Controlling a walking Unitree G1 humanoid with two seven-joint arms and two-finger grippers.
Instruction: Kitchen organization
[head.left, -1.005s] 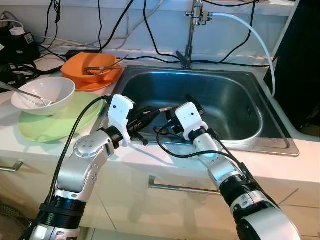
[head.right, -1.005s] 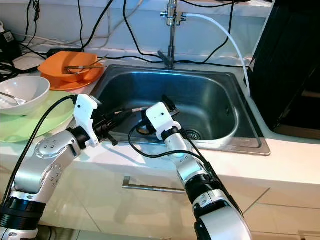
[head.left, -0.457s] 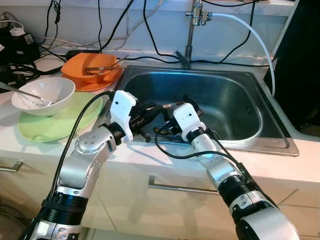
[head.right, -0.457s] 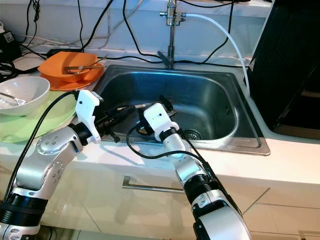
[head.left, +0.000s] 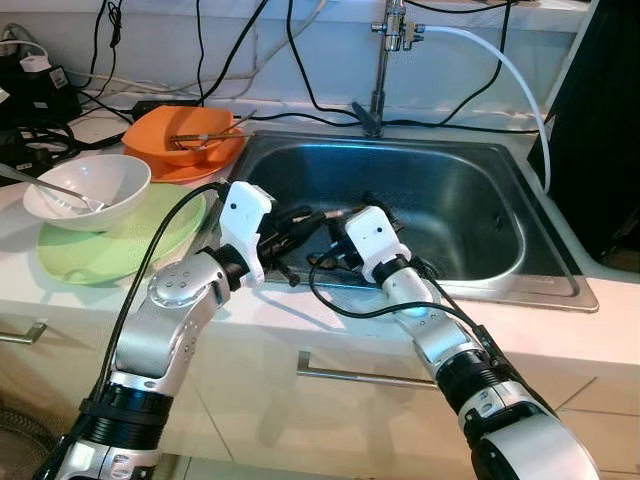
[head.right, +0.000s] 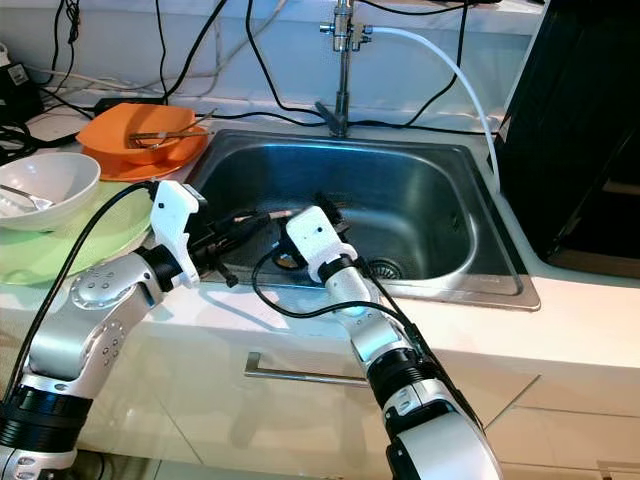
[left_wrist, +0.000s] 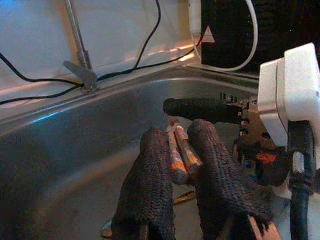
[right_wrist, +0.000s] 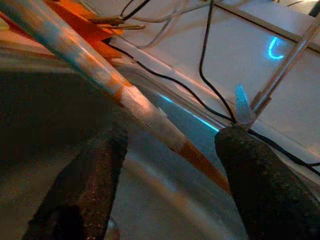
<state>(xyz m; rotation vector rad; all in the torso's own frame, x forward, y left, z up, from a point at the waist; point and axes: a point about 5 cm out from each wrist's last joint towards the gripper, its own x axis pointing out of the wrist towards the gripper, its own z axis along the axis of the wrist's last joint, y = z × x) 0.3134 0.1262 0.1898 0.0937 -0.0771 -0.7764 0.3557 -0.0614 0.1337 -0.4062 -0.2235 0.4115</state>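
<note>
Over the front left part of the sink (head.left: 480, 200), my two grippers meet. My left gripper (left_wrist: 181, 150) reaches in from the counter side, and its black fingers (left_wrist: 152, 165) are squeezed on a pair of chopsticks (left_wrist: 179, 152). The sticks are orange and silver, and they poke out past my fingertips toward my other arm. My right gripper (right_wrist: 172, 165) is just beside them, with its white wrist close to my left fingers. Its fingers (right_wrist: 252, 170) are spread apart, and the chopsticks pass between them without being pinched. One of those fingers reaches across just above the tips of the sticks.

Something small and brownish lies on the sink floor under my right wrist, but I cannot tell what it is. The drain (head.right: 383, 268) is near it. The tap (head.left: 385, 60) stands at the back edge of the sink, with a white hose (head.left: 505, 70) bending off to the right and black cables (head.left: 300, 60) lying along the back wall.

On the counter to my left sits an orange plate (head.left: 185, 140) with some cutlery lying on it. Nearer to me is a white bowl (head.left: 88, 190) with a spoon (head.left: 45, 185) in it. The bowl stands on a big green plate (head.left: 120, 245). A dark box shape (head.left: 600, 130) stands on the right side of the sink.
</note>
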